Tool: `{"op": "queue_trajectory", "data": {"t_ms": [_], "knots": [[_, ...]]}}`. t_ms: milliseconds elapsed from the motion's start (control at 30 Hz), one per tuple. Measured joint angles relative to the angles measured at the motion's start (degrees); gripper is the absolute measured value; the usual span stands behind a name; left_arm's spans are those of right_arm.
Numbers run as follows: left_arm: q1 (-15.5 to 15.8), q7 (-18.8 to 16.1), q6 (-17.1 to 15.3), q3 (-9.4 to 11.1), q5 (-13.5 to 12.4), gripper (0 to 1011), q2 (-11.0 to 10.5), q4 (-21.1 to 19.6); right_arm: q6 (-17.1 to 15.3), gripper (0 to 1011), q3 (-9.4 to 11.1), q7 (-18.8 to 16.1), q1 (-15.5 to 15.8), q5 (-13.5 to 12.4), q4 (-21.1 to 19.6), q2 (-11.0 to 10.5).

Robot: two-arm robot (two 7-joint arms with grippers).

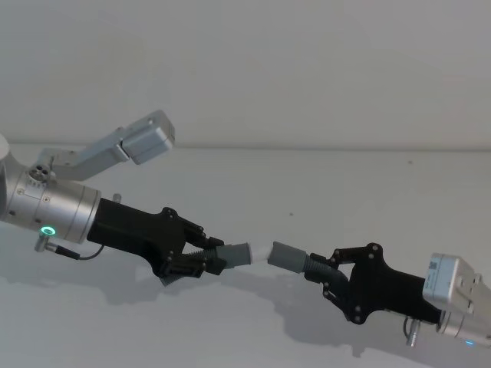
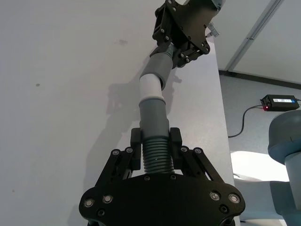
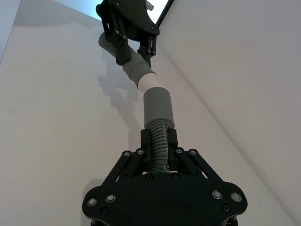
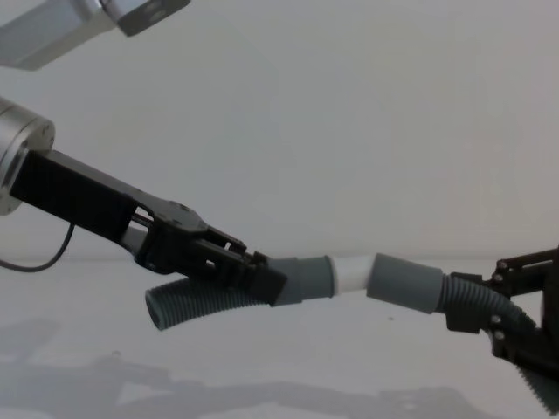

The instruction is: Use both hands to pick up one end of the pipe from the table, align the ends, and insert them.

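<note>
Both pipe pieces hang above the white table (image 1: 245, 184). My left gripper (image 1: 209, 261) is shut on the ribbed hose (image 2: 155, 155) just behind a smooth grey cuff (image 1: 235, 254) with a white tip (image 1: 261, 252). My right gripper (image 1: 319, 273) is shut on the other ribbed hose (image 3: 160, 141) behind the wider grey cuff (image 1: 288, 256). The white tip (image 4: 352, 271) meets the mouth of the wide cuff (image 4: 404, 282) at a slight angle; how deep it sits I cannot tell. A loose ribbed tail (image 4: 194, 305) hangs below the left gripper (image 4: 249, 266).
A silver-grey arm part (image 1: 144, 139) juts over the table at the back left. A plain wall rises behind the table. In the left wrist view the table's edge (image 2: 221, 89) drops to a floor with a black power adapter (image 2: 281, 101).
</note>
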State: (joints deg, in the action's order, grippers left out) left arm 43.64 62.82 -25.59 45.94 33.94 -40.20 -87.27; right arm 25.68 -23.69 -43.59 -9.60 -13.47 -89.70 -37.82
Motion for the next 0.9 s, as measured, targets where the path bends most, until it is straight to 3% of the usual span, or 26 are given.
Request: {"op": "queue_trajectory", "data": {"t_ms": [900], "knots": [[1.3, 1.1, 0.1, 1.5, 0.5, 341, 0.1, 1.1, 0.7, 164, -1.1, 0.0, -0.9, -0.2, 0.3, -0.3]]}}
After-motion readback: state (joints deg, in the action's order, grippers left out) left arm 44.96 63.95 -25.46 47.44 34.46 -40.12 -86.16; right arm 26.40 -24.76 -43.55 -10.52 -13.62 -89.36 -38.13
